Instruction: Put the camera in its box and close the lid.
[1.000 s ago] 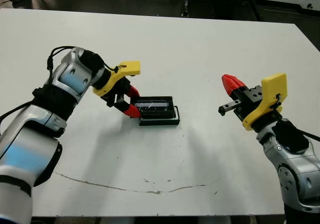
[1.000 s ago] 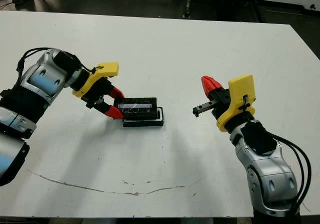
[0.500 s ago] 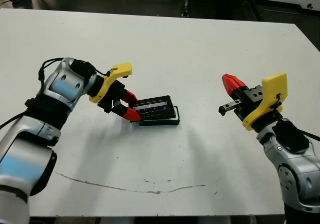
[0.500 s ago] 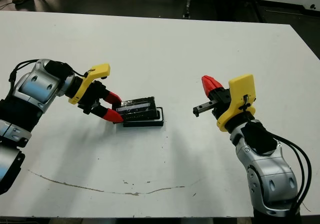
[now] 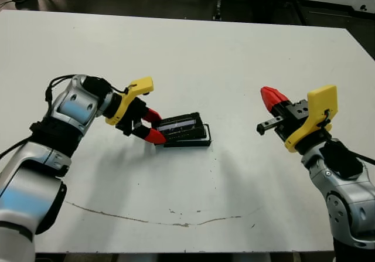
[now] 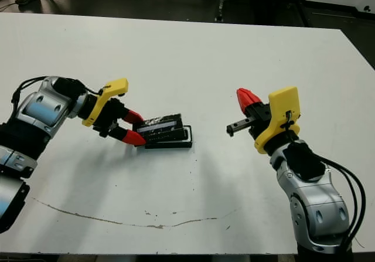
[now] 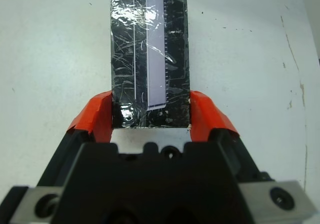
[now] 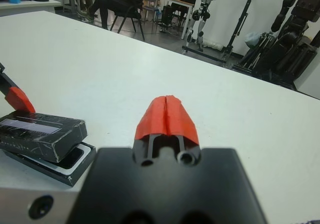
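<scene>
At centre-left of the head view, the left gripper (image 5: 150, 125) clamps the left end of the lid (image 5: 181, 124), one red finger on each long edge. The lid sits tilted over the box (image 5: 196, 141), hiding its inside; the camera cannot be seen. At the right, the right gripper (image 5: 270, 97) hovers with fingertips pressed together, holding nothing.
</scene>
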Available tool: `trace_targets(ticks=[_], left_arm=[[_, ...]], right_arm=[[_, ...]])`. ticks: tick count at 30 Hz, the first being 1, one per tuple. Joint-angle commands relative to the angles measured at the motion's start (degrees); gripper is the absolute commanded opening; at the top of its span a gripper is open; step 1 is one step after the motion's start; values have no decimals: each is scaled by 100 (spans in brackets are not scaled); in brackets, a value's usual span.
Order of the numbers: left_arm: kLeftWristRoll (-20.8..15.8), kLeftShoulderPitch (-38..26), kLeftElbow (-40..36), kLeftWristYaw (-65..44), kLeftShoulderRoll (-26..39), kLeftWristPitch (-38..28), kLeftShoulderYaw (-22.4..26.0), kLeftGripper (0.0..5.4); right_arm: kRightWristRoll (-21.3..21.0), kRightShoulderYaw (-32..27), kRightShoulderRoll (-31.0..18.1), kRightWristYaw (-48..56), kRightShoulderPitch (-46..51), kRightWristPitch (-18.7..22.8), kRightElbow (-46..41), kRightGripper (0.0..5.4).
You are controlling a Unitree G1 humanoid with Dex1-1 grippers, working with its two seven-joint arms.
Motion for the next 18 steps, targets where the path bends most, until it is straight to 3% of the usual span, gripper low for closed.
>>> trace_targets(ticks=[1,18], left_arm=[[69,159,155,27,-149,-47,-152,317],[191,119,507,25,-423,-680,-308,317]], right_arm=[[-8,-27,-69,21,19,6,-5,0],[44,-31,-58,-16,24,96,-54,0]])
